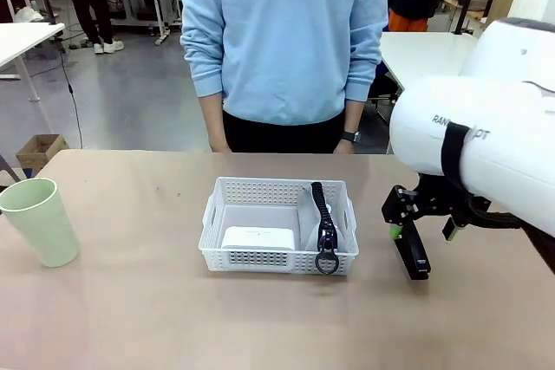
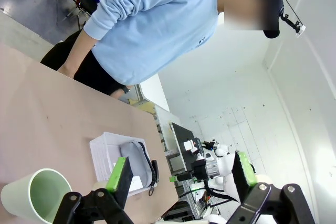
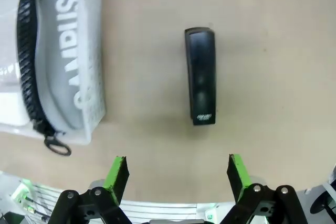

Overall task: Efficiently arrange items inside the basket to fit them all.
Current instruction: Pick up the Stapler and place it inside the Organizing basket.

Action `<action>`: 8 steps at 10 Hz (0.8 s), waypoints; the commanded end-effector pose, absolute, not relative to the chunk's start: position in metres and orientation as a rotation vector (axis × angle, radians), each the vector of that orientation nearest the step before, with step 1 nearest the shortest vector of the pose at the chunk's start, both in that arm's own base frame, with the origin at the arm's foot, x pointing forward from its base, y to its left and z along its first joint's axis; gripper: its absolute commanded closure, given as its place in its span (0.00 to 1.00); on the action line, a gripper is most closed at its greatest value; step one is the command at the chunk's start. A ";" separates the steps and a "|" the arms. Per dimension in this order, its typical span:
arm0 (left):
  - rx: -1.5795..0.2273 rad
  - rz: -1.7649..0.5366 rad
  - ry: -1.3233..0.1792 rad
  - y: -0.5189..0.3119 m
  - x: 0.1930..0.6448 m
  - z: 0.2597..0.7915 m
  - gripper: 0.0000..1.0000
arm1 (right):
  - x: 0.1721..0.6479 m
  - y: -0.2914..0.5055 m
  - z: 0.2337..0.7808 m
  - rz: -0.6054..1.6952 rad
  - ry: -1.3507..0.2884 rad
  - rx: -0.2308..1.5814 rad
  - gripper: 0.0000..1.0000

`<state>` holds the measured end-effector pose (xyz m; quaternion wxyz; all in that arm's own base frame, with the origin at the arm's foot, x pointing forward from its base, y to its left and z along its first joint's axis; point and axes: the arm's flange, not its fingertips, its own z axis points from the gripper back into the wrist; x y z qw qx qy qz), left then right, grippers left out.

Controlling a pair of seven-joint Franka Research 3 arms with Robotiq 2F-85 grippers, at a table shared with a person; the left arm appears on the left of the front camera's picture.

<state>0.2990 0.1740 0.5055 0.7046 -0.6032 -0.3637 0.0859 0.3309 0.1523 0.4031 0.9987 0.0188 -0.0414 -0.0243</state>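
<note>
The right gripper (image 1: 422, 233) hangs with its jaws spread wide and holds nothing; in the right wrist view (image 3: 177, 170) its green pads stand clear of the black stapler (image 3: 200, 77), which lies flat below it. The stapler (image 1: 414, 257) rests on the table (image 1: 130, 301) toward the right edge, just right of the basket, its long axis running from the far edge to the near edge. The left gripper (image 2: 181, 167) is likewise wide open and empty, held level high above the table; the upright pale green cup (image 2: 37, 195) stands by the left edge (image 1: 39, 218). Mid-table sits the white lattice basket (image 1: 277, 185). In its right end the grey zippered case (image 1: 325, 214) stands on edge, zipper up, ring pull over the near rim. The small white box (image 1: 257, 237) lies flat in its near left part.
</note>
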 end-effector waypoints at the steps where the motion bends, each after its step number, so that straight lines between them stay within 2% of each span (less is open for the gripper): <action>1: -1.357 0.176 -0.835 0.175 0.300 0.506 0.00 | 0.349 0.144 0.391 -0.037 -0.099 0.015 0.00; 8: -1.357 0.176 -0.835 0.175 0.300 0.506 0.00 | 0.370 0.129 0.361 0.016 -0.079 0.024 0.00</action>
